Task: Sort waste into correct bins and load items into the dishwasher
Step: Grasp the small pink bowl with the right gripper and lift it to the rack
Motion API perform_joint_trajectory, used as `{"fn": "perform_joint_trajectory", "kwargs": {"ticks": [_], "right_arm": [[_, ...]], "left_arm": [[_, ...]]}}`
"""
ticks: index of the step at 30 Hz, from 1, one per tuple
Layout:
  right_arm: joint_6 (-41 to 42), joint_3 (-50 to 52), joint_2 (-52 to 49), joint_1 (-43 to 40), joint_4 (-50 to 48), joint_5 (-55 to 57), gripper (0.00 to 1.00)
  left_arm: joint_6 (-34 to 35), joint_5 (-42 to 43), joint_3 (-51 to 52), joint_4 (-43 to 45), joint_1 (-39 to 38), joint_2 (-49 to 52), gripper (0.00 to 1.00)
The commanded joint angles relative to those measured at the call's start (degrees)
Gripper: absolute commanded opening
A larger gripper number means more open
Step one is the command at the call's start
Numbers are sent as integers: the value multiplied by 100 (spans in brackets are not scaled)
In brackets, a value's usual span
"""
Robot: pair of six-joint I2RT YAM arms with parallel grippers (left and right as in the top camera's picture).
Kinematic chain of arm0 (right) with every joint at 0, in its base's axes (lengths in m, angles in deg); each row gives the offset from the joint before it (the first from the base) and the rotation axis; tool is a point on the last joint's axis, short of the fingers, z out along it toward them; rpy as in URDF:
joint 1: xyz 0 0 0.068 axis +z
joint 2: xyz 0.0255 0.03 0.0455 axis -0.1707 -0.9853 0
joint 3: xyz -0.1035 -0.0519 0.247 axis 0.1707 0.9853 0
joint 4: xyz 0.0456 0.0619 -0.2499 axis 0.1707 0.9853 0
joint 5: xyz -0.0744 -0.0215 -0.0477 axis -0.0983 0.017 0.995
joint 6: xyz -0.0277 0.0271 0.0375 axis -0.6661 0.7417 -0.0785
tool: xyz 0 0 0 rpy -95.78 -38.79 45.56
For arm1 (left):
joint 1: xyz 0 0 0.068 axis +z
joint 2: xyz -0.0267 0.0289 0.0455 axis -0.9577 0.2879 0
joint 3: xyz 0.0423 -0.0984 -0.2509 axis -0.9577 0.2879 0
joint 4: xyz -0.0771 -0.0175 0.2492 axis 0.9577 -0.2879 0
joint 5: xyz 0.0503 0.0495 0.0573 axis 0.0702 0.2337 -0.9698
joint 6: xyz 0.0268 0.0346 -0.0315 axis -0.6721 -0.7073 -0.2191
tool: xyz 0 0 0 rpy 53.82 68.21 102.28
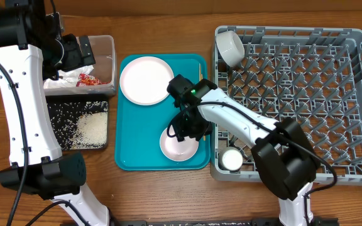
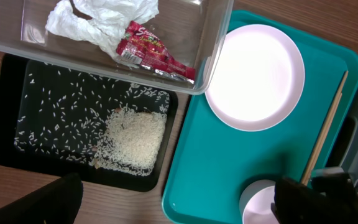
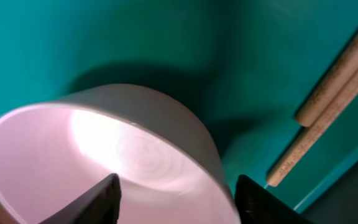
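Observation:
My right gripper [image 1: 183, 127] [image 3: 179, 199] is open and straddles the rim of a white bowl [image 1: 179, 145] [image 3: 104, 143] on the teal tray [image 1: 131, 135]: one finger is inside the bowl and the other outside. Wooden chopsticks [image 1: 202, 94] [image 3: 334, 93] lie beside the bowl, along the tray's right side. A white plate [image 1: 146, 80] [image 2: 255, 78] lies at the tray's far end. My left gripper [image 1: 83, 50] [image 2: 185, 202] is open and empty above the clear tub [image 1: 109, 59]. The tub holds the red wrapper [image 2: 154, 53] and white napkins [image 2: 98, 22]. Rice [image 2: 132, 140] lies in the black tray [image 1: 58, 135].
The grey dish rack [image 1: 357, 94] fills the right side. It holds a second white bowl [image 1: 230, 47] at its far left corner and a small white cup [image 1: 232, 159] at its near left corner. My right arm stretches from the table's front across the rack's left edge.

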Motion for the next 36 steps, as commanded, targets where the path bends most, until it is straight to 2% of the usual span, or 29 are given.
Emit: {"fn": "perform_joint_trajectory", "kwargs": {"ticks": [1, 4, 5, 6, 13, 18, 21, 24, 29, 32, 36], "right_arm": [[63, 48, -138, -15, -22, -48, 51], [61, 46, -140, -15, -28, -48, 28], [61, 31, -138, -15, -17, -42, 12], [63, -15, -138, -15, 24, -35, 4], [118, -966, 127, -15, 636, 415, 4], [267, -2575, 975, -15, 1617, 2490, 4], [581, -3008, 1456, -22, 2052, 4100, 4], [905, -3018, 1825, -101, 2470, 5158, 4], [1742, -2863, 1878, -522, 3145, 5768, 4], [1812, -2496, 1794, -695, 3141, 6033, 4], [2424, -1974, 1591, -743, 3093, 7197, 4]], "left_arm": [[-66, 20, -42, 13, 0, -26, 100], [-66, 20, -42, 13, 0, -26, 100], [-66, 20, -42, 13, 0, -26, 100], [-66, 20, -42, 15, 0, -26, 100], [-66, 20, -42, 15, 0, -26, 100], [-66, 20, -42, 15, 0, -26, 100], [-66, 20, -42, 15, 0, -26, 100], [-66, 20, -42, 13, 0, -26, 100], [-66, 20, -42, 13, 0, -26, 100], [-66, 20, -42, 15, 0, -26, 100], [-66, 20, -42, 15, 0, -26, 100]]}}
